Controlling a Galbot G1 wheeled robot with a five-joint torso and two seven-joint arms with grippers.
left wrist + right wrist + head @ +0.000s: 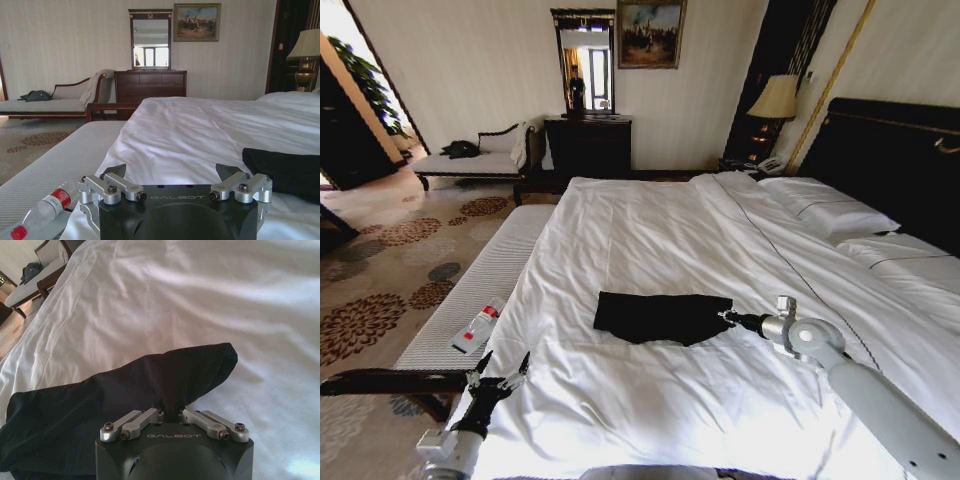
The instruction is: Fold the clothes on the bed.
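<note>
Right wrist view, right gripper [171,412] pinching clothes [120,405], fingertips hidden, left gripper [500,374] open.

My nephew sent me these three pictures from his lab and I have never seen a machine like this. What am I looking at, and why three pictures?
It is a two-armed robot on wheels, standing at the side of a bed to fold a shirt. The wide picture comes from a camera on its head, looking down. The other two come from cameras on its wrists, so each shows that arm's own metal claw up close.

On the white duvet lies a black T-shirt, already partly folded. The right gripper is shut on the shirt's edge, lifting the cloth into a small hump. The left gripper is open and holds nothing; it hangs at the bed's near left corner, beside a white bench. On that bench lies a plastic water bottle with a red cap.
</note>
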